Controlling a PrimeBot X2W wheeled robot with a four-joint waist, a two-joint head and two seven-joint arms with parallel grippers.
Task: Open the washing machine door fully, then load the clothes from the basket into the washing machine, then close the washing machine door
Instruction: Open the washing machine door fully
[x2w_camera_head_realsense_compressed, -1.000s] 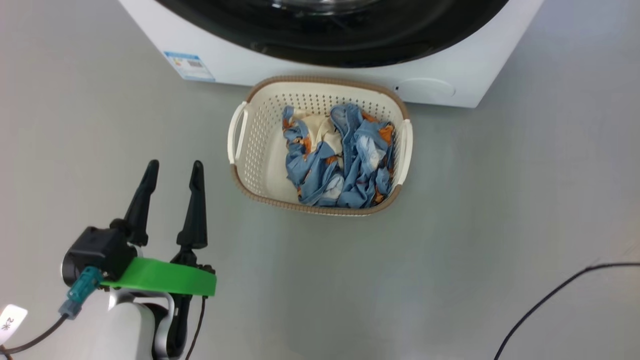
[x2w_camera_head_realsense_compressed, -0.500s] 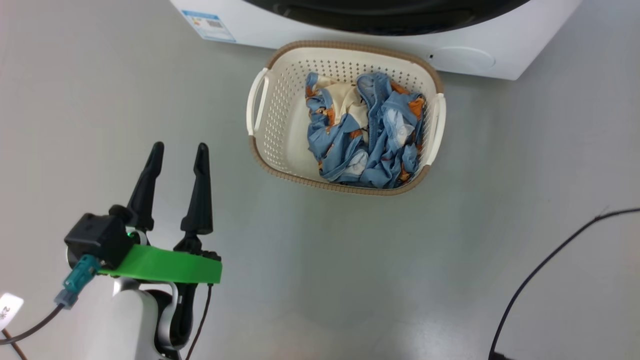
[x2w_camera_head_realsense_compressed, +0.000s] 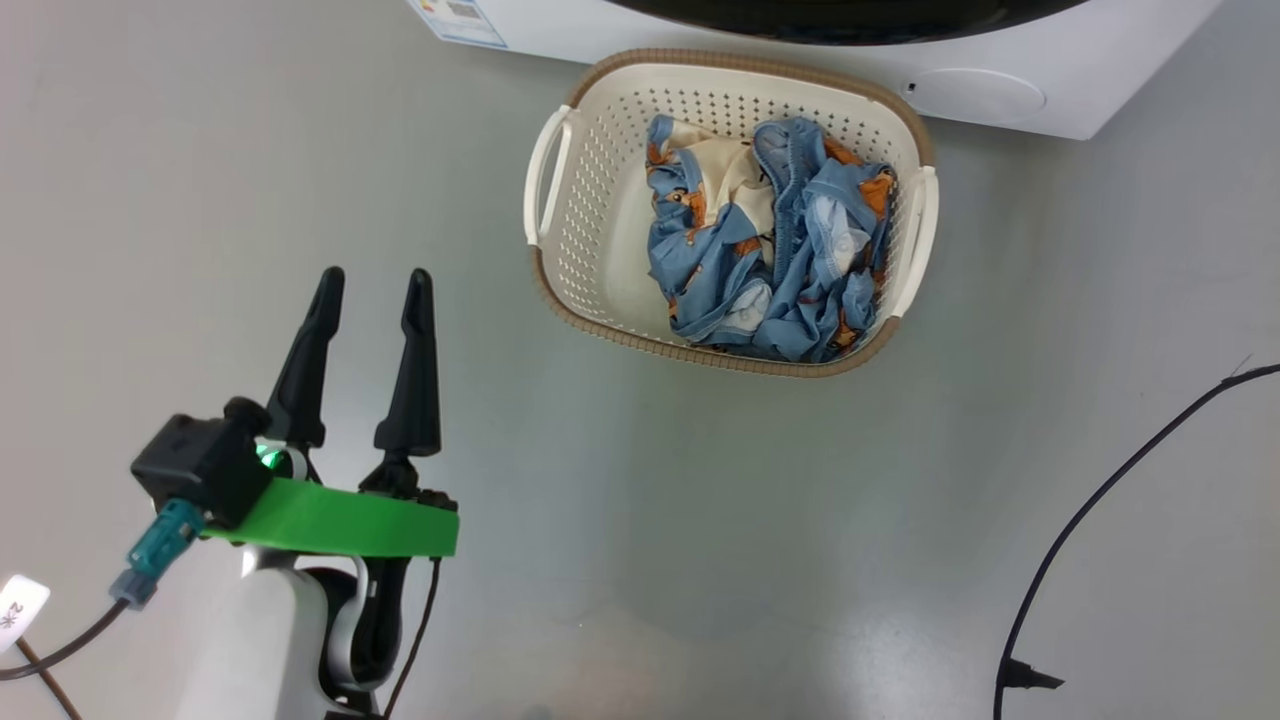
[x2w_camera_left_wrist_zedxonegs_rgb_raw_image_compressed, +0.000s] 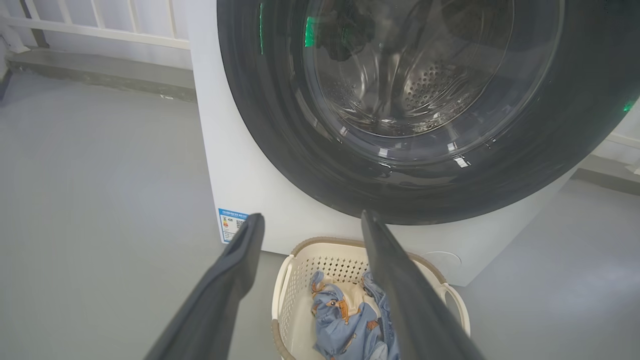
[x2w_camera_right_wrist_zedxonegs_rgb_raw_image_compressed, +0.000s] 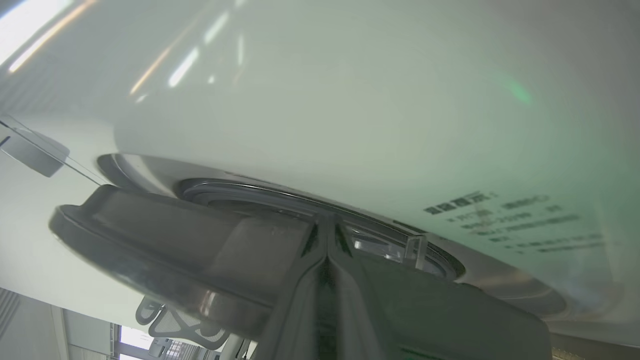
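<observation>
The cream basket (x2w_camera_head_realsense_compressed: 600, 200) with a brown rim stands on the floor against the white washing machine (x2w_camera_head_realsense_compressed: 1000, 95). Blue clothes (x2w_camera_head_realsense_compressed: 770, 270) with orange prints and a cream piece lie in its right half. My left gripper (x2w_camera_head_realsense_compressed: 374, 275) hangs open and empty, left of the basket and nearer me. Its wrist view looks between the fingers (x2w_camera_left_wrist_zedxonegs_rgb_raw_image_compressed: 311, 217) at the washing machine door (x2w_camera_left_wrist_zedxonegs_rgb_raw_image_compressed: 280, 125), with the basket (x2w_camera_left_wrist_zedxonegs_rgb_raw_image_compressed: 285, 300) and clothes (x2w_camera_left_wrist_zedxonegs_rgb_raw_image_compressed: 345, 320) below. My right gripper (x2w_camera_right_wrist_zedxonegs_rgb_raw_image_compressed: 327, 222) is shut, its tips at the seam between the black door rim (x2w_camera_right_wrist_zedxonegs_rgb_raw_image_compressed: 165, 240) and the white front (x2w_camera_right_wrist_zedxonegs_rgb_raw_image_compressed: 325, 100).
A black cable (x2w_camera_head_realsense_compressed: 1100, 500) curves over the grey floor at the right. A blue label (x2w_camera_left_wrist_zedxonegs_rgb_raw_image_compressed: 233, 224) marks the washer's lower left corner. A white railing (x2w_camera_left_wrist_zedxonegs_rgb_raw_image_compressed: 100, 30) and a low kerb run behind the machine on its left.
The head camera has moved, so basket and washer now sit higher and further right in the picture. My left gripper stays open in much the same place.
</observation>
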